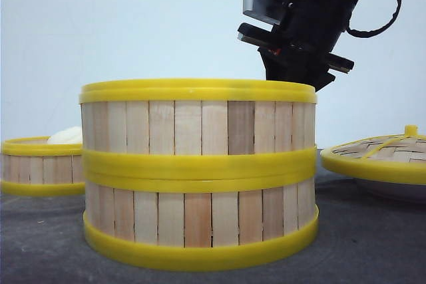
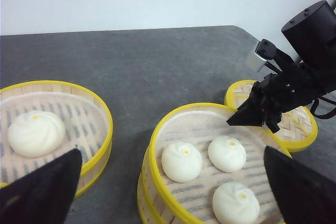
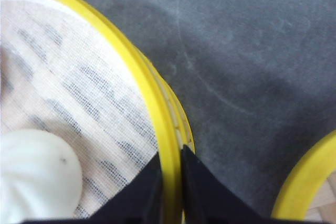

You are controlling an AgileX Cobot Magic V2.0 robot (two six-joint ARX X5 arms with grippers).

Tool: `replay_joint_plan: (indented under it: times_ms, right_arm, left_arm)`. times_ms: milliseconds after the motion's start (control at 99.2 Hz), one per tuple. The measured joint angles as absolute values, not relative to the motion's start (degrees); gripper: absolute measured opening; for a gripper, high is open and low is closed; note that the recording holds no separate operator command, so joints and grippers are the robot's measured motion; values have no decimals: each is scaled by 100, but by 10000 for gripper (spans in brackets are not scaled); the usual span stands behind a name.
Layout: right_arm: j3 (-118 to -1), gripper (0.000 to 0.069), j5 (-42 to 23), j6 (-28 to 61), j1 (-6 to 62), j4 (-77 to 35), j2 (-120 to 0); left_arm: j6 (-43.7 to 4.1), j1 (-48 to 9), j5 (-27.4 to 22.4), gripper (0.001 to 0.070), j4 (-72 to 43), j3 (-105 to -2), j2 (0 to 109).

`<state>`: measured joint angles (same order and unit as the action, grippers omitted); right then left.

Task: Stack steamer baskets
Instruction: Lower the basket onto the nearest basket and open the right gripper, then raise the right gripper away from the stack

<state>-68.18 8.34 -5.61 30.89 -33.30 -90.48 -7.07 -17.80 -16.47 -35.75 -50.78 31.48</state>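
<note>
A: Looking across the grey table (image 1: 373, 244), two steamer baskets (image 1: 198, 171) stood stacked near its front edge, the upper basket (image 1: 198, 118) seated rim to rim on the lower basket (image 1: 200, 221).

B: And the right gripper (image 3: 170, 182) was on that upper one. Its two black fingers (image 3: 144, 192) were pinched on the yellow rim (image 3: 157, 114), one inside the wall, one outside.

A: The left wrist camera agreed, with the right arm (image 2: 299, 77) slanting down onto the far side of that rim. Three white buns (image 2: 181, 161) lay on the cloth liner inside.

B: The third basket (image 2: 97, 114) sat alone toward the table's left edge, well apart from the stack, holding a single bun (image 2: 34, 132).

A: What about the left gripper (image 2: 173, 192)?

B: Spread wide, nothing between its fingers, hanging above the gap between the lone basket and the stack.

A: Toward the right edge, the woven lid (image 1: 383, 154) rested on a white plate (image 1: 399, 191), its knob (image 1: 411, 130) poking up.
</note>
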Motion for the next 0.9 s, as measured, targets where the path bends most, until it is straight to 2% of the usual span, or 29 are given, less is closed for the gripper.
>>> replay_joint_plan:
  times_ms: [121, 212, 363, 585, 897]
  right_arm:
    - [-6820, 267, 880, -628, 3092, -3205, -9048]
    - [-6820, 337, 880, -642, 3092, -3105, -9045]
    - [-6820, 359, 816, -644, 3092, -2891, -8687]
    - [-6829, 360, 565, -574, 3092, -2724, -7076]
    - [-6842, 360, -91, -338, 3315, -3433, -5006]
  left_arm:
    - [-705, -1780, -1647, 682, -3575, -5078, 3148]
    - [-705, -1780, -1647, 682, -3575, -5078, 3148]
    - [-707, -1780, -1647, 682, -3592, -5078, 3148]
    - [-707, -1780, -1564, 682, -3693, -5078, 3148]
    - [-709, -1780, -1260, 682, -3441, -5078, 3186]
